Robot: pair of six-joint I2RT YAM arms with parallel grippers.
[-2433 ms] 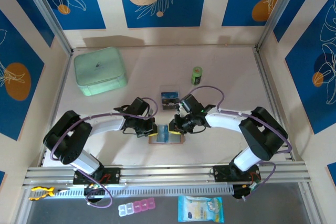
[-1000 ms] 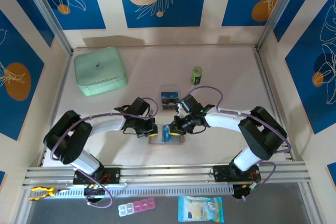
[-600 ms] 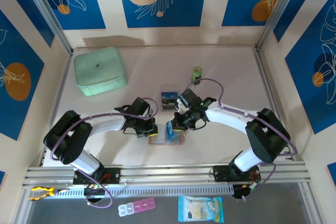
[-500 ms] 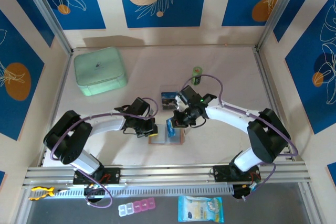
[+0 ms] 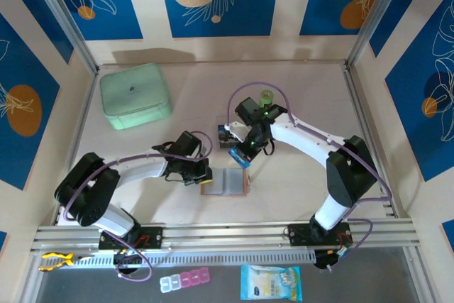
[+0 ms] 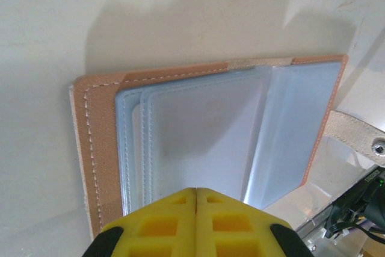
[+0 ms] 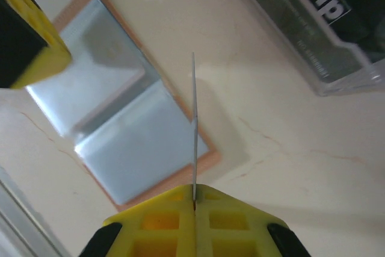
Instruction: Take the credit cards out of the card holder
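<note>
One card holder (image 5: 225, 182), one credit card (image 7: 194, 118).
Holder open, tan, grey-blue pockets; my right end effector (image 7: 194, 200) pinches the card edge-on, left end effector (image 6: 196, 192) closed at holder's edge.

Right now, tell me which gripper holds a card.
The right gripper: a thin card is pinched edge-on in it. The left gripper is shut empty over the card holder.

Bright, even light from above; the top view is sharp, with soft shadows hugging the arms (image 5: 135, 168) on the pale table (image 5: 298, 97). Left wrist view: a broad dim shadow above the card holder (image 6: 96, 148), white glare on its clear sleeves (image 6: 267, 179), and blurred yellow fingers (image 6: 157, 228). Right wrist view: the credit card (image 7: 194, 118), edge-on, is crisp
</note>
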